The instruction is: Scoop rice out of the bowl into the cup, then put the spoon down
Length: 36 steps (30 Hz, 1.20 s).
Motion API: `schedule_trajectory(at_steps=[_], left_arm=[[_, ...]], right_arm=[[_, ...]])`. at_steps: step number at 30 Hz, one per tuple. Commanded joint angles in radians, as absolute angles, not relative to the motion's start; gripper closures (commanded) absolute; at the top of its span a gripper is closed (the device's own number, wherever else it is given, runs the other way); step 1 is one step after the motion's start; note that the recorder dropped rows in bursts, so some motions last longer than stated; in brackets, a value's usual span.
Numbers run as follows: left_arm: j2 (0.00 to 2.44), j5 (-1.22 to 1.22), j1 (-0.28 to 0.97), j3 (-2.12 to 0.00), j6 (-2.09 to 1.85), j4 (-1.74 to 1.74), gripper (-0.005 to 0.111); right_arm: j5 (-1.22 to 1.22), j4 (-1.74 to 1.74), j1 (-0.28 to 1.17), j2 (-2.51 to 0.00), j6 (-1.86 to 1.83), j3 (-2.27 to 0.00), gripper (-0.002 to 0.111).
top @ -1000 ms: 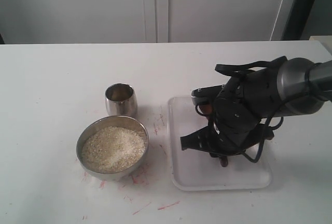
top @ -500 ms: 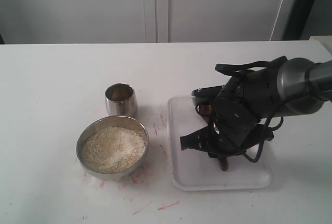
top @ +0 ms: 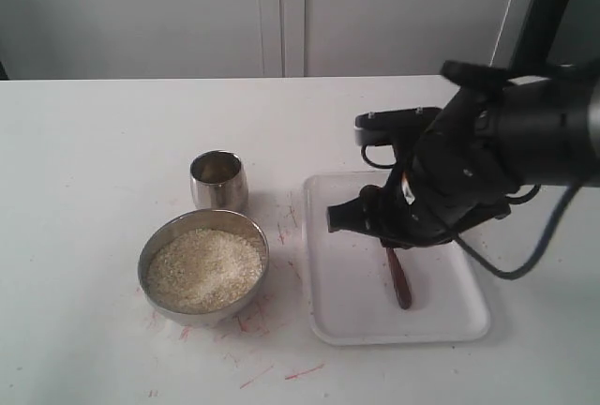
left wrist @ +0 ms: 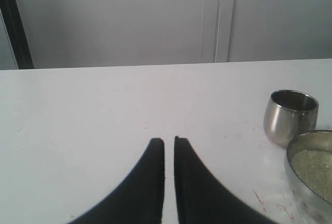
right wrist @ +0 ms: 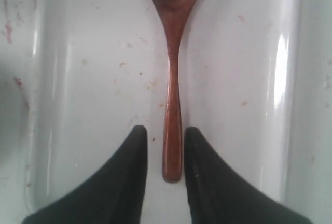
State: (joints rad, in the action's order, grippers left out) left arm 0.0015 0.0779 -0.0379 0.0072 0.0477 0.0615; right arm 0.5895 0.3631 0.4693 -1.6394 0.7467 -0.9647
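Note:
The dark wooden spoon (top: 400, 283) (right wrist: 173, 73) lies flat on the white tray (top: 349, 316) (right wrist: 88, 79). My right gripper (right wrist: 165, 129) is open and hovers above the tray, its fingers standing to either side of the handle's end without touching it. The right arm (top: 478, 157) covers the spoon's far part in the exterior view. The steel bowl (top: 144, 264) (left wrist: 306, 137) holds rice (top: 204, 267) (left wrist: 317, 166). Behind it stands the small steel cup (top: 218, 180) (left wrist: 290, 111). My left gripper (left wrist: 169, 140) is slightly open and empty over bare table, left of the cup.
Red smudges mark the white table (top: 112, 133) around the bowl and the tray's left edge. A wall of pale cabinet doors (top: 281, 11) rises behind the table's far edge.
My right gripper has lifted up off the tray, leaving the spoon lying there. Bowl, cup and rice are unmoved.

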Motion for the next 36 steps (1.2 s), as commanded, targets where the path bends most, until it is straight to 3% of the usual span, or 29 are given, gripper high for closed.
schedule_trajectory(at_steps=[1,23,28,36], left_arm=[[0.000,0.083,-0.034,0.000,0.049,0.067,0.092],[0.000,0.083,-0.034,0.000,0.049,0.067,0.092],[0.000,0.083,-0.034,0.000,0.049,0.067,0.092],[0.000,0.083,-0.034,0.000,0.049,0.067,0.092]], right_arm=[[0.662,0.295,0.471,-1.484,0.625,-0.943,0.083],[0.734,-0.142,0.471,-0.373,0.111,-0.563,0.083],[0.637,-0.168,0.471,-0.234,-0.019,-0.502,0.083],[0.419,-0.138,0.471,-0.226,-0.100,-0.427,0.083]])
